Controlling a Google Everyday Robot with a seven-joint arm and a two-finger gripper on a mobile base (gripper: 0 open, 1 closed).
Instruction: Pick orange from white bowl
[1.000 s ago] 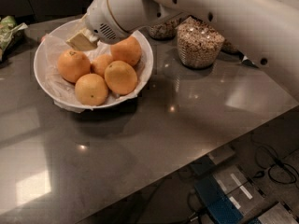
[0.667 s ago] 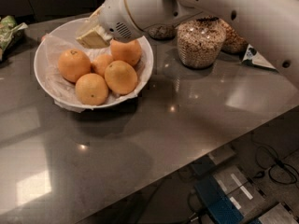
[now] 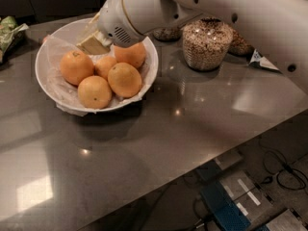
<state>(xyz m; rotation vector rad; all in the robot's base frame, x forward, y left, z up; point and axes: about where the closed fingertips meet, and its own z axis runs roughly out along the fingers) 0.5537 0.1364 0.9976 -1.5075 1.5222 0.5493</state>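
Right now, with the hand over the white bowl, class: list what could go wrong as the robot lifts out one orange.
The oranges lie packed together, so the hand, over the back of the white bowl, may shove neighbours instead of gripping one.
The crinkled wrap under them could snag and come up too.
The arm passes near the glass jar; a swing might knock it.

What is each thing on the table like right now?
gripper: down over the far side of the bowl, right beside the oranges.
oranges: lying together in the bowl.
bowl: upright, holding the oranges.
jar: upright, filled with grains nearly to the top.
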